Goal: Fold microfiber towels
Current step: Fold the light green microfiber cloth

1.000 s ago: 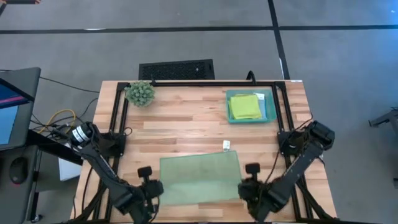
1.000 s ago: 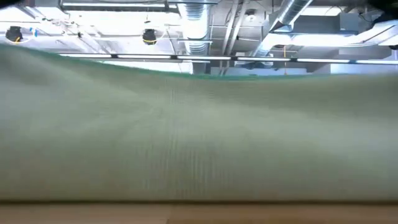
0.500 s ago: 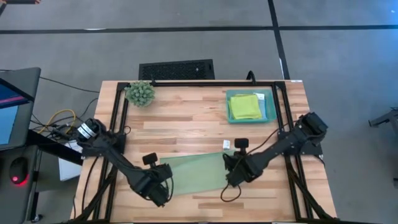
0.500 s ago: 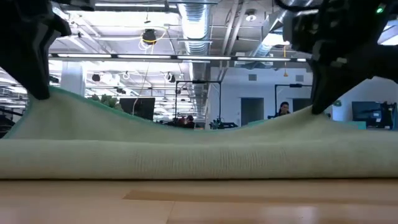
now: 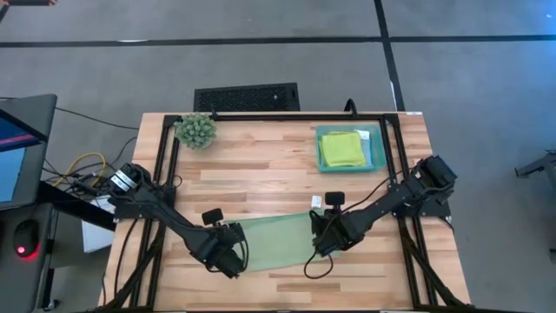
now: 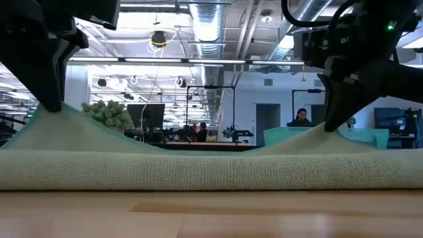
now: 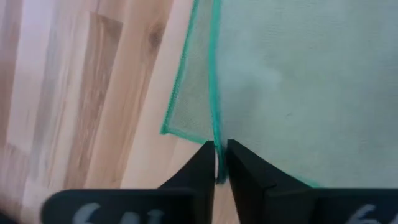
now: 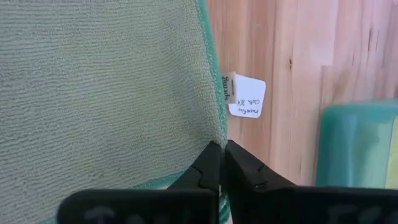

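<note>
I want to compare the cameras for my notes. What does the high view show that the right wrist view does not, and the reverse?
Only the high view shows the left gripper pinching the sage green towel, the small plant and the yellow-green towels in the teal tray.

Only the right wrist view shows the writing on the towel's white label and its teal stitched edge.

Both show the right gripper shut on the towel, the tray and the wooden table.

Sage towel (image 5: 276,242): matt nubby cloth; table (image 5: 261,165): smooth wood.
</note>
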You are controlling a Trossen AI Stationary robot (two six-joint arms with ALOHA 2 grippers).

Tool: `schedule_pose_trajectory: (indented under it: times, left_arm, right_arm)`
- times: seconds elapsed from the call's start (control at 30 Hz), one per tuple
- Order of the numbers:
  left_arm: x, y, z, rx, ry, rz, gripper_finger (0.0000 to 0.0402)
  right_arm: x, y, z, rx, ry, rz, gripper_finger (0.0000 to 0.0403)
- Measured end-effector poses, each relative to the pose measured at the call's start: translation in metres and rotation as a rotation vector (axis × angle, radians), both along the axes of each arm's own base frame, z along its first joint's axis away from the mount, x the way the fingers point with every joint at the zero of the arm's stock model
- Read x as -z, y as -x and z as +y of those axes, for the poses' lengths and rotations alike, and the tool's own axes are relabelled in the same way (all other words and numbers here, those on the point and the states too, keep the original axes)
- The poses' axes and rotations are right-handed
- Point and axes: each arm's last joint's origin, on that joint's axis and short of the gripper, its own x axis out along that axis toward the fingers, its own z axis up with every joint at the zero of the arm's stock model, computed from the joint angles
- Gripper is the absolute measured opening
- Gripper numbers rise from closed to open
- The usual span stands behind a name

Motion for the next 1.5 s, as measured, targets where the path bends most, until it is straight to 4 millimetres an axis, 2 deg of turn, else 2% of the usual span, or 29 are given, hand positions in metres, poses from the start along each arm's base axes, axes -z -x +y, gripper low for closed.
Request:
schedule_pose_trajectory:
  times: [0.27, 0.33, 0.43, 0.5, 0.7, 0.77, 0.83, 0.9, 0.97, 1.03, 1.13, 1.17, 1.3, 1.5]
  left_arm:
    - [-0.007, 0.01, 0.011, -0.07, -0.06, 0.141, 0.0094]
    - [-0.011, 0.011, 0.01, -0.058, -0.121, 0.115, 0.0104]
    - [-0.015, 0.007, 0.004, 0.019, -0.188, -0.03, 0.0112]
    - [-0.013, -0.001, -0.002, 0.096, -0.16, -0.096, 0.0112]
    - [0.008, -0.022, 0.002, 0.234, 0.016, -0.111, 0.0088]
    - [0.014, -0.029, 0.004, 0.282, 0.067, -0.145, 0.0073]
    - [0.019, -0.031, 0.012, 0.297, 0.062, -0.129, 0.0053]
    - [0.023, -0.034, 0.022, 0.289, 0.044, -0.118, 0.0031]
    - [0.027, -0.036, 0.033, 0.274, 0.027, -0.102, 0.0011]
    - [0.031, -0.039, 0.045, 0.251, 0.024, -0.084, 0.0005]
    - [0.041, -0.041, 0.057, 0.243, 0.126, -0.067, 0.0004]
    - [0.045, -0.041, 0.06, 0.242, 0.169, -0.068, 0.0002]
    - [0.054, -0.038, 0.064, 0.21, 0.233, -0.078, 0.0]
    - [0.054, -0.031, 0.047, 0.148, 0.293, -0.081, 0.0]
  right_arm:
    - [-0.001, -0.001, -0.01, 0.029, 0.061, 0.006, 0.0083]
    - [-0.004, 0.0, -0.013, 0.039, 0.108, -0.001, 0.0096]
    - [-0.012, -0.001, -0.015, 0.055, 0.181, -0.022, 0.0121]
    - [-0.017, -0.003, -0.015, 0.062, 0.209, -0.046, 0.0141]
    - [-0.018, -0.006, -0.017, 0.089, 0.171, -0.049, 0.0208]
    - [-0.017, -0.006, -0.011, 0.104, 0.094, -0.052, 0.0224]
    - [-0.016, -0.003, 0.007, 0.09, 0.003, -0.084, 0.0228]
    - [-0.015, 0.005, 0.029, 0.055, -0.04, -0.133, 0.0217]
    - [-0.015, 0.011, 0.048, 0.039, -0.085, -0.203, 0.019]
    - [-0.014, 0.015, 0.06, 0.042, -0.136, -0.257, 0.0139]
    - [-0.012, 0.016, 0.07, 0.062, -0.192, -0.306, 0.0037]
    - [-0.011, 0.016, 0.071, 0.07, -0.203, -0.314, 0.002]
    - [0.014, 0.017, 0.062, 0.1, -0.239, -0.354, 0.0017]
    - [0.048, 0.028, 0.033, 0.166, -0.206, -0.314, 0.001]
